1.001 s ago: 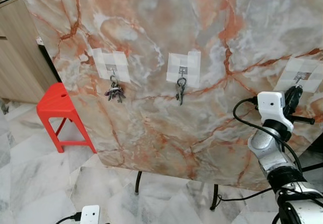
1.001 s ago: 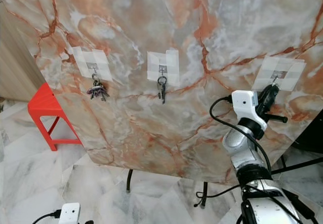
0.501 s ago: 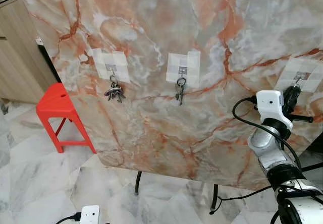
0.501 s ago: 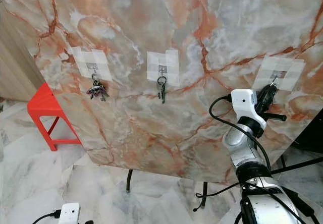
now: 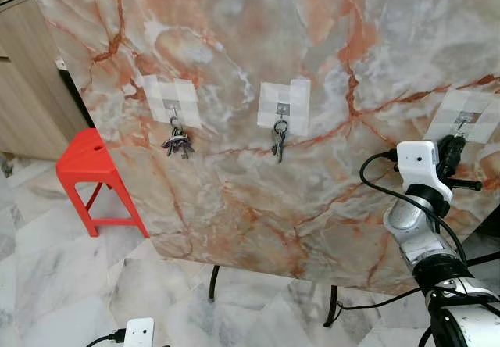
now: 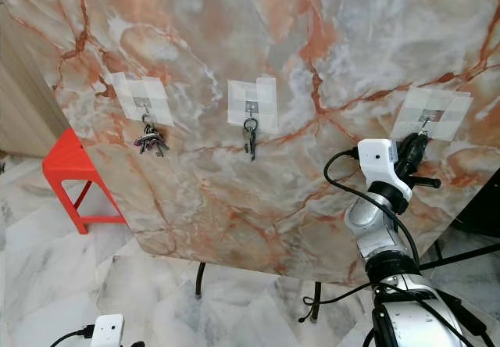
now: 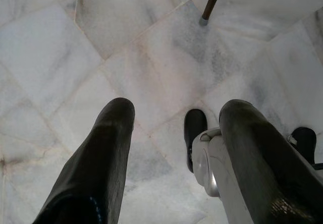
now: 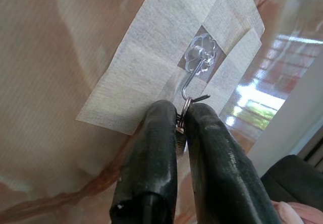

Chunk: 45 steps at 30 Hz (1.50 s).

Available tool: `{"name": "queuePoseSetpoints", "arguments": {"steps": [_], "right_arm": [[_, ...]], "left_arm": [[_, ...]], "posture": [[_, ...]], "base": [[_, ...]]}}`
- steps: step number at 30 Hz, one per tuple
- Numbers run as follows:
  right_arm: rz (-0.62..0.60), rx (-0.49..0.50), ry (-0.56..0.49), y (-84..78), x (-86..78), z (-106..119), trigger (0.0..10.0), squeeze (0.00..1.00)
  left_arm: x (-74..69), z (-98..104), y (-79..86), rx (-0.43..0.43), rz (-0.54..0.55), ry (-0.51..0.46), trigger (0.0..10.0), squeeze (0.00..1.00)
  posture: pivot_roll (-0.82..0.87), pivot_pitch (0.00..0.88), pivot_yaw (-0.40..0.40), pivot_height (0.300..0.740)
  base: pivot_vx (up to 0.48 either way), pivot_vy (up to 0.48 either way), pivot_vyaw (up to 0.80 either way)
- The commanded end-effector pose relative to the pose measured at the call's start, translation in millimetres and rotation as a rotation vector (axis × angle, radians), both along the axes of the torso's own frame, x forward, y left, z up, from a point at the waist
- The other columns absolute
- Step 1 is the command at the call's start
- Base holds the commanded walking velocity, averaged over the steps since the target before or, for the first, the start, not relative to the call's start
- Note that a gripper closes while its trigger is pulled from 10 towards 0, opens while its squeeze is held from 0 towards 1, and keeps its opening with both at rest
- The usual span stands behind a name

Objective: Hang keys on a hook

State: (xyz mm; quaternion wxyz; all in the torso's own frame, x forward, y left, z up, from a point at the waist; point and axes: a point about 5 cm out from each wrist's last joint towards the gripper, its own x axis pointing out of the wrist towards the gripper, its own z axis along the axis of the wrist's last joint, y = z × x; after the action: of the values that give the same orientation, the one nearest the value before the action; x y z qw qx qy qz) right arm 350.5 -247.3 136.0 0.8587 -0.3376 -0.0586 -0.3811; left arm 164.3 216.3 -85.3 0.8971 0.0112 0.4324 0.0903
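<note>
Three hooks sit taped to a marble board; two already carry keys. At the third hook (image 8: pixel 194 75), the right gripper (image 8: pixel 180 125), jaws pinched on a key ring (image 8: pixel 185 107), seems to have it touching, perhaps not yet threaded.

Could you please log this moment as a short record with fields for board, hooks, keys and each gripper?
board: marble-patterned panel, upright
hooks: three taped on; right hook
hung keys: left bunch, middle bunch
right gripper: shut on key ring at the right hook's tip
left gripper: open, idle above the floor
</note>
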Motion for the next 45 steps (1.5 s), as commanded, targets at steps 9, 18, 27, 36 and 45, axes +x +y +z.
{"name": "queuePoseSetpoints", "arguments": {"steps": [9, 18, 27, 36, 45], "right_arm": [[0.064, 0.053, -0.008, 10.3, -1.7, -6.9, 10.0, 0.0], [0.204, 0.225, 0.107, 30.1, -24.5, -54.3, 10.0, 0.0], [0.318, 0.926, 0.616, 61.3, -87.5, -166.3, 10.0, 0.0], [0.288, 1.129, 0.891, 72.5, -158.4, -217.6, 10.0, 0.0], [0.255, 1.183, 0.902, 70.0, -171.1, -223.7, 10.0, 0.0]], "left_arm": [[-4.4, -2.6, -1.3, 0.003, -0.004, 0.028, 10.0, 0.0], [-5.1, -3.0, -2.3, 0.002, -0.005, 0.027, 10.0, 0.0], [-3.1, -1.9, -0.1, 0.008, -0.016, 0.027, 10.0, 0.0], [-0.2, -0.2, 2.5, 0.017, -0.018, 0.024, 10.0, 0.0], [-0.8, -0.4, 3.6, 0.009, -0.003, 0.024, 10.0, 0.0]], "posture": [[-0.03, 0.019, 0.016, 0.74], [-0.04, 0.024, 0.014, 0.74], [-0.05, 0.018, 0.022, 0.74], [-0.03, 0.015, 0.031, 0.74], [-0.03, 0.022, 0.025, 0.74]], "base": [[0.0, 0.0, 0.0], [0.0, 0.0, 0.0], [0.0, 0.0, 0.0], [0.0, 0.0, 0.0], [0.0, 0.0, 0.0]]}}
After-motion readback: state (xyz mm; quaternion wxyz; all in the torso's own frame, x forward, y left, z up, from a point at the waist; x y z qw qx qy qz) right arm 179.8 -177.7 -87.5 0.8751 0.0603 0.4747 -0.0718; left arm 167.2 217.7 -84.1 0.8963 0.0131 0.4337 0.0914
